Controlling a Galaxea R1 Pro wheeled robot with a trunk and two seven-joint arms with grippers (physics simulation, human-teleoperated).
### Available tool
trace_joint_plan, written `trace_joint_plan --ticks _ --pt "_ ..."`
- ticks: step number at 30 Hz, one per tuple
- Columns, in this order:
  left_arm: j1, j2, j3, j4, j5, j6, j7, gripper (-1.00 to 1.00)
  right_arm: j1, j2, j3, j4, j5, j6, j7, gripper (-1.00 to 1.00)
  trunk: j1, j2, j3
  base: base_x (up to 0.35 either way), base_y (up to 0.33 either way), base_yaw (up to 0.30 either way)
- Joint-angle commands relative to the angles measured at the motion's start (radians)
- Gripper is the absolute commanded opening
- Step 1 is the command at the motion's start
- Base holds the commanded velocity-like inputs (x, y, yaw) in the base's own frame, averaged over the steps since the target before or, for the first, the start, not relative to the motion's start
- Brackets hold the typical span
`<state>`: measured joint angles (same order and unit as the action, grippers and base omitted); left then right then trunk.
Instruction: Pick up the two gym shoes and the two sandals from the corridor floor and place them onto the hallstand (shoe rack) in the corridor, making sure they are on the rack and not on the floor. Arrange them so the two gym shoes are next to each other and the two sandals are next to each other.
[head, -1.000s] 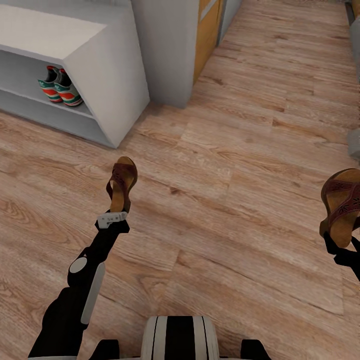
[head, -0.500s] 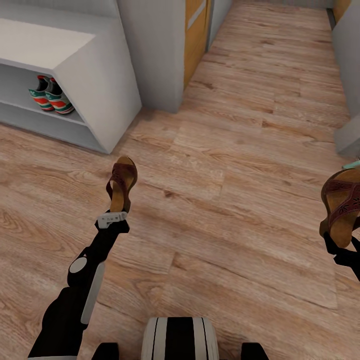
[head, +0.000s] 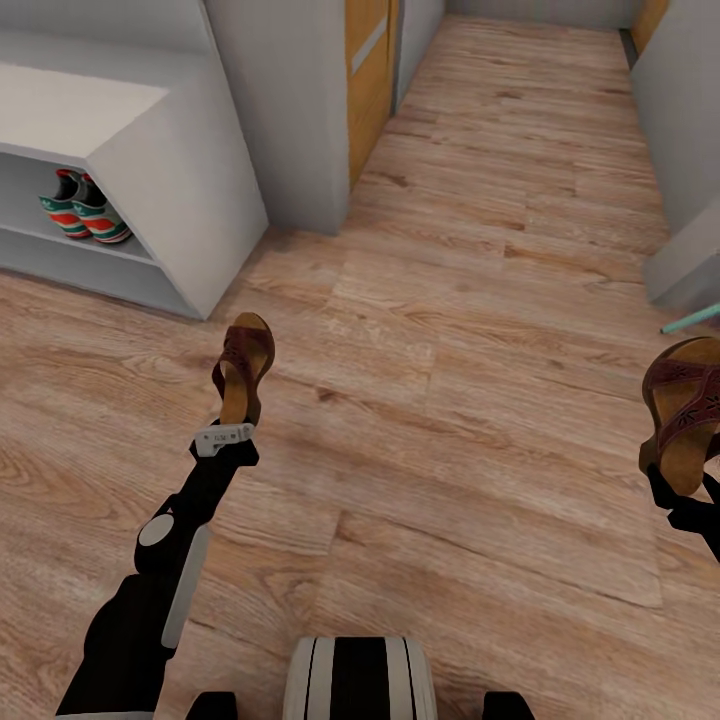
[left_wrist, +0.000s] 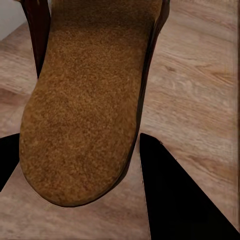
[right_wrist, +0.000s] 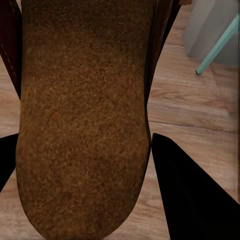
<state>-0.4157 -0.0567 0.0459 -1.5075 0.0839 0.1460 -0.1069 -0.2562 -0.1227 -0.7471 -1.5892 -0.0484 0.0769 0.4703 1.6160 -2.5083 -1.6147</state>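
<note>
While the robot faces down the corridor, the left gripper (head: 232, 425) is closed on the heel end of one sandal (head: 243, 366), holding it upright above the wooden floor (head: 480, 330); in the left wrist view its tan footbed (left_wrist: 85, 110) sits between the two dark fingers (left_wrist: 175, 200). The right gripper (head: 672, 492) at the right edge of the head view is clamped on the other sandal (head: 688, 412), which is also lifted off the floor, well apart from the first. The two sneakers (head: 78, 208) stand side by side on the upper open shelf of the shoe rack (head: 170, 150) at far left. A thin teal leg (head: 690, 320) shows near the right wall.
</note>
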Motion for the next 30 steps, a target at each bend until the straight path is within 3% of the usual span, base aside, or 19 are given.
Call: trace_joint_plan --ticks 1,30 --pt "0.000 0.000 0.000 0.000 -0.003 0.000 -0.002 -1.00 0.000 0.000 0.000 0.000 -0.002 0.001 -0.001 -1.00 0.000 0.000 0.002 0.000 0.000 -0.107" --pt "0.000 0.000 0.000 0.002 -0.006 0.000 -0.002 -1.00 0.000 0.000 0.000 0.000 -0.003 0.000 -0.001 -1.00 0.000 0.000 0.044 0.000 0.000 -0.107"
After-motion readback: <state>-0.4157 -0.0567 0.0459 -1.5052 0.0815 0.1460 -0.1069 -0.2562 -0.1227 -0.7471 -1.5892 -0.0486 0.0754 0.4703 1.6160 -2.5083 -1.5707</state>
